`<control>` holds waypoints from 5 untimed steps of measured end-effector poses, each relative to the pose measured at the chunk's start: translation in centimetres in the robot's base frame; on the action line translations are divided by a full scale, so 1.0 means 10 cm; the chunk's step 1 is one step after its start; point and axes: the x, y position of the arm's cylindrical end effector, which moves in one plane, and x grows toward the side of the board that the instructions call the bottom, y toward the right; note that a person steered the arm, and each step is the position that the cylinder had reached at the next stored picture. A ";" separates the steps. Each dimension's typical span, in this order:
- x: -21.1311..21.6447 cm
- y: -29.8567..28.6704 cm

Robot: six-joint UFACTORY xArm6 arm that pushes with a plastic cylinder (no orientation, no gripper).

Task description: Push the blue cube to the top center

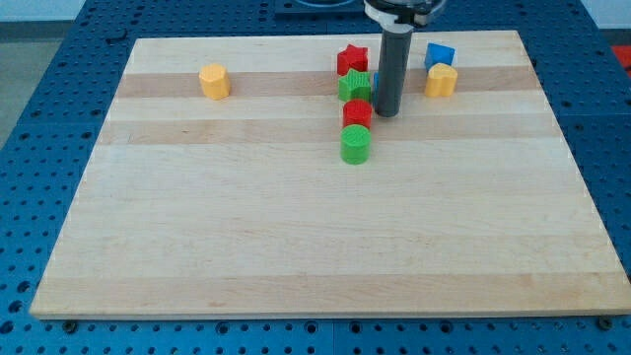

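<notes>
Tip: my tip (386, 113) rests on the counter (296, 237), just right of the red block (357, 112) and green star (355, 87)
Jaws: none here, only a rod
Blue cube: (440, 55) mostly hidden behind the rod, just right of the green star
Others: red star (352, 60), green cylinder (355, 144), yellow cylinder (214, 81) far left

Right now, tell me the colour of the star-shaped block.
Red star, seen in the camera view.
</notes>
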 end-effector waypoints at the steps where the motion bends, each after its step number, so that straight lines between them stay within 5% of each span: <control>1: -0.14 0.02; 5: -0.77 0.19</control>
